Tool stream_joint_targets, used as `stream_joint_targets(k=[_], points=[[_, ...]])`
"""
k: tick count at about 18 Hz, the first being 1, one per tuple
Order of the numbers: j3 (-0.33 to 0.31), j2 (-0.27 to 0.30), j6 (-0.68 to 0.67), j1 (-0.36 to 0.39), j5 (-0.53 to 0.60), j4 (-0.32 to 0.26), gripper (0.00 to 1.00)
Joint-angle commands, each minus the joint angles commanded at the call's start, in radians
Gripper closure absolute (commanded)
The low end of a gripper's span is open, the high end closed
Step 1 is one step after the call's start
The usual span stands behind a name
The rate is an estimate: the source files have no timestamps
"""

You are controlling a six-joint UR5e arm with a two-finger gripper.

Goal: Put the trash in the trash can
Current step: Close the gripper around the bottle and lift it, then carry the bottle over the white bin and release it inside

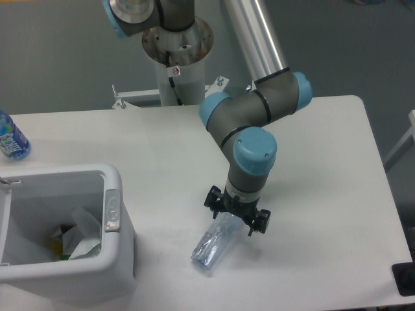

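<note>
1. The pincer (pixel 237 218) is low over the bench (pixel 311 162), its two dark fingers spread to either side of the upper end of the crushed bottle (pixel 214 244); whether the fingers touch the plastic cannot be told.
2. The crushed bottle lies flat on the bench, slanting from under the pincer down toward the near-left; its cap end is hidden beneath the pincer.
3. The arm's wrist, with its blue cap (pixel 255 148), stands directly over the pincer, and the grey elbow bends up and away toward the far side.
4. Bare bench lies to the right of the pincer up to the rounded right edge, and also between the bottle and the near edge.
5. The trash can (pixel 117 259) sits at the near-left, well apart from the bottle, with open bench between them; its grey handle strip (pixel 112 210) faces the bottle.
6. Inside the can lies crumpled white paper (pixel 84 234) with some coloured scraps.
7. An upright bottle with a blue label (pixel 11 139) stands at the far-left edge; its print is too small to read.
</note>
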Motion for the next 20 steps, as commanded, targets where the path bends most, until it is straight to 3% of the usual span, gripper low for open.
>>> stream_joint_targets(k=[6, 7, 9, 11, 20], points=[[-0.025, 0.002, -0.002, -0.002, 0.017, 0.025, 0.0], [-0.025, 0.005, -0.002, -0.002, 0.017, 0.023, 0.06], [-0.025, 0.006, -0.003, -0.002, 0.017, 0.023, 0.31], [-0.023, 0.006, -0.008, -0.002, 0.017, 0.023, 0.44], [-0.005, 0.012, -0.015, 0.0, 0.014, 0.023, 0.49]])
